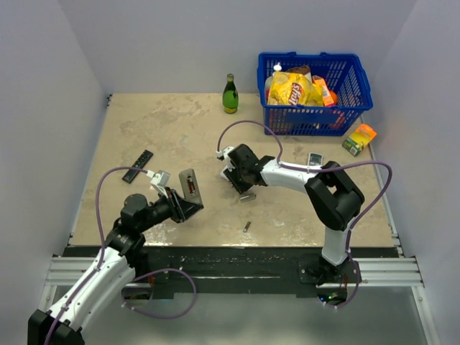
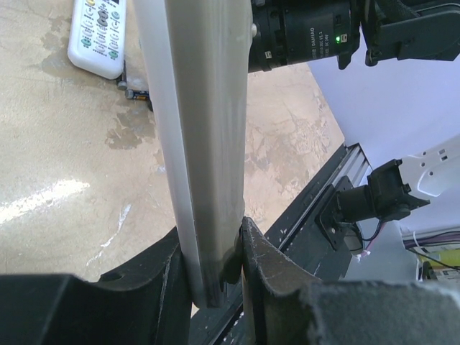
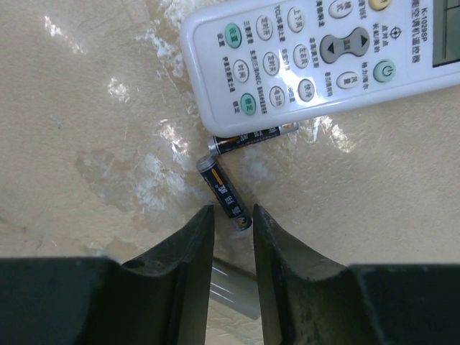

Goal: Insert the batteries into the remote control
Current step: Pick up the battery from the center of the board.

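The left arm reaches low from the near edge, its left claw point(image 2: 215, 251) pinching the grey-backed rectangular remote control point(image 2: 205, 144) on edge above the beige table point(image 1: 144, 136). Farther out, the right arm bends down. Its right claw point(image 3: 233, 219) is narrowly spread around one end of a small dark cylindrical battery point(image 3: 223, 188). A second battery point(image 3: 253, 138) lies just beside a white buttoned remote point(image 3: 323, 50).

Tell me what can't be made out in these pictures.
- Left wrist view: the remote control in the left gripper shows edge-on only; its battery bay is hidden.
- Right wrist view: the other white remote is cut off by the frame edges; the nearer battery ends at the right gripper, contact unclear.
- Top view: one small dark object lies alone, too small to identify.
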Available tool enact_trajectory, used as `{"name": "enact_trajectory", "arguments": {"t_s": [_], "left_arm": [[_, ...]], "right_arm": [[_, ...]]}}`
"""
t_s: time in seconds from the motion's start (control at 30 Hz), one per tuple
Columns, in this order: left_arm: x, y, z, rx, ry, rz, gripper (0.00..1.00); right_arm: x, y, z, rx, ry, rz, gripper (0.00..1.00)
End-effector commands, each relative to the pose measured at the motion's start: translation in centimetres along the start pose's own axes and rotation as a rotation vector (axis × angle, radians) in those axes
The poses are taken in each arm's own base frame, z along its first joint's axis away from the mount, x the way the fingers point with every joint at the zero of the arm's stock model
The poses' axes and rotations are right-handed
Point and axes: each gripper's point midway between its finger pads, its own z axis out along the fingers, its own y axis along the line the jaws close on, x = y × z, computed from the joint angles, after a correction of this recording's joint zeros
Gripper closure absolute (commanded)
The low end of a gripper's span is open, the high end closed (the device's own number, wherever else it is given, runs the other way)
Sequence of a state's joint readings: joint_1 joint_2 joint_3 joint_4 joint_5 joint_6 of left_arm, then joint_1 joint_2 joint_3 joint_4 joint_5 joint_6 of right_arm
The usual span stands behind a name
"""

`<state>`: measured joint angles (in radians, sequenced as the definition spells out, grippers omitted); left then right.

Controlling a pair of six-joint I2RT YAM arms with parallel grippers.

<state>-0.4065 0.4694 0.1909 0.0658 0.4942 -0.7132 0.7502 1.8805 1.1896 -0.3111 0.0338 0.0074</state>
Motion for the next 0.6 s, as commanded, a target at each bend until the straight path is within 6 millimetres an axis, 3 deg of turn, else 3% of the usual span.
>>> {"name": "enact_trajectory", "arguments": {"t_s": [0.0, 0.23, 0.33, 0.53, 0.57], "left_arm": [[-1.2, -1.3, 0.2, 0.059, -0.04, 0.044, 1.0], [-1.1, -1.3, 0.3, 0.065, -0.038, 0.038, 1.0], [-1.0, -1.2, 0.3, 0.068, -0.041, 0.032, 1.0], [-0.5, -0.5, 0.4, 0.062, -0.057, 0.012, 1.0], [-0.4, -0.4, 0.5, 0.066, -0.064, 0.013, 1.0]], "right_arm": [[0.0, 0.1, -0.3, -0.026, 0.022, -0.038, 0.7], [0.7, 0.8, -1.2, -0.069, 0.029, -0.045, 0.94], [0.4, 0.9, -2.0, -0.077, 0.008, -0.045, 1.0], [-0.9, 1.5, -4.4, -0.11, -0.063, -0.033, 1.0], [-1.6, 1.7, -5.5, -0.121, -0.096, -0.022, 1.0]]}}
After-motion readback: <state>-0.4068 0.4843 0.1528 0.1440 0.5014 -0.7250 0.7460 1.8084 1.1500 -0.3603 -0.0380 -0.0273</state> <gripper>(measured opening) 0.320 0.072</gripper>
